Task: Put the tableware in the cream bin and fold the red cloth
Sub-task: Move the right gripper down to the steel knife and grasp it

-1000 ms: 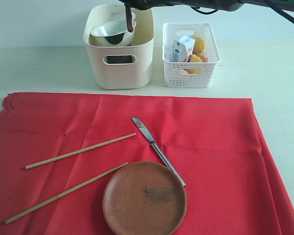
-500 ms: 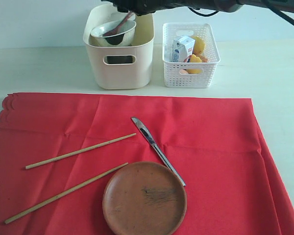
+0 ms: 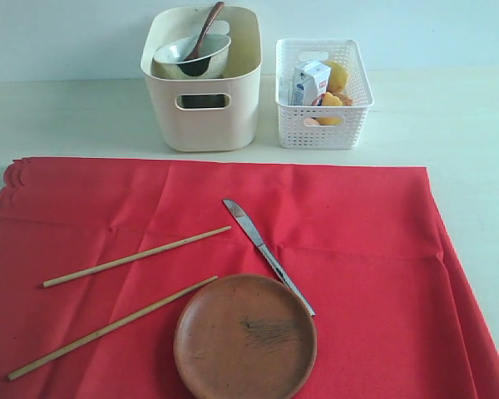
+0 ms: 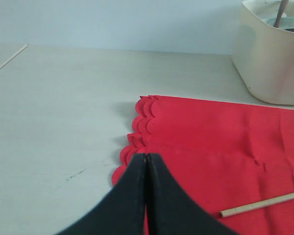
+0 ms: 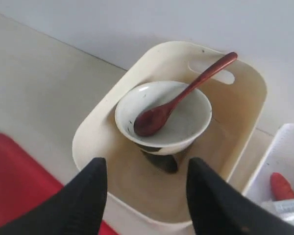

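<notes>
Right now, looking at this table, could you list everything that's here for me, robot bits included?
tall cream plastic bin: 1, cream, back of the pale table
pale grey-white bowl: 1, grey-white, inside the bin
dark wooden spoon: 1, reddish-brown, scoop in the bowl, handle leaning toward the bin's wall
white lattice basket: 1, white, right of the bin
milk carton: 1, blue and white, in the basket
yellow food pieces: several, yellow, in the basket
large red cloth: 1, red, spread over the table's front
long wooden chopsticks: 2, tan, on the cloth's left part
metal knife: 1, silver, mid-cloth
round brown plate: 1, brown, on the cloth's near edge
left jaws: black, shut, over the cloth's scalloped edge
right jaws: black, open, empty, above the bin
</notes>
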`<state>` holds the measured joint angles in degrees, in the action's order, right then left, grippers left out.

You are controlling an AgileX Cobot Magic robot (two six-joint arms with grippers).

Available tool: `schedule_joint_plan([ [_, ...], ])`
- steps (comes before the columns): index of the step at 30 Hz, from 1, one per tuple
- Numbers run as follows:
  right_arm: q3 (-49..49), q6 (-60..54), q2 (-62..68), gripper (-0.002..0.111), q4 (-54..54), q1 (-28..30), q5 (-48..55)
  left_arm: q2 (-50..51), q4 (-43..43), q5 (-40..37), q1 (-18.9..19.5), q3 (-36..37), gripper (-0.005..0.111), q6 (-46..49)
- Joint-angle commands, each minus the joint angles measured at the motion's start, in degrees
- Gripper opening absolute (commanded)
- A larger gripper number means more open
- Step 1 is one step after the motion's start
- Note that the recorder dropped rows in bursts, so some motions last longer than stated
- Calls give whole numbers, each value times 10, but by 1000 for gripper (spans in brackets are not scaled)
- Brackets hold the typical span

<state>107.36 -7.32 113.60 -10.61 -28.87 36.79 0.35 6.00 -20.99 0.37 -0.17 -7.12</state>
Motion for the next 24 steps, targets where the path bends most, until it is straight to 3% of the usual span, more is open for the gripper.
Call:
schedule_joint_plan([
  [1,-12,-1,-42,49,17,2,64,-3,-1,4,-4,2,0,0],
  [8,-100,-6,-108,49,17,2,115,-3,-1,4,-4,2,0,0],
  [24,-311,-33,-195,49,-27,2,59,-3,-1,4,-4,2,0,0],
])
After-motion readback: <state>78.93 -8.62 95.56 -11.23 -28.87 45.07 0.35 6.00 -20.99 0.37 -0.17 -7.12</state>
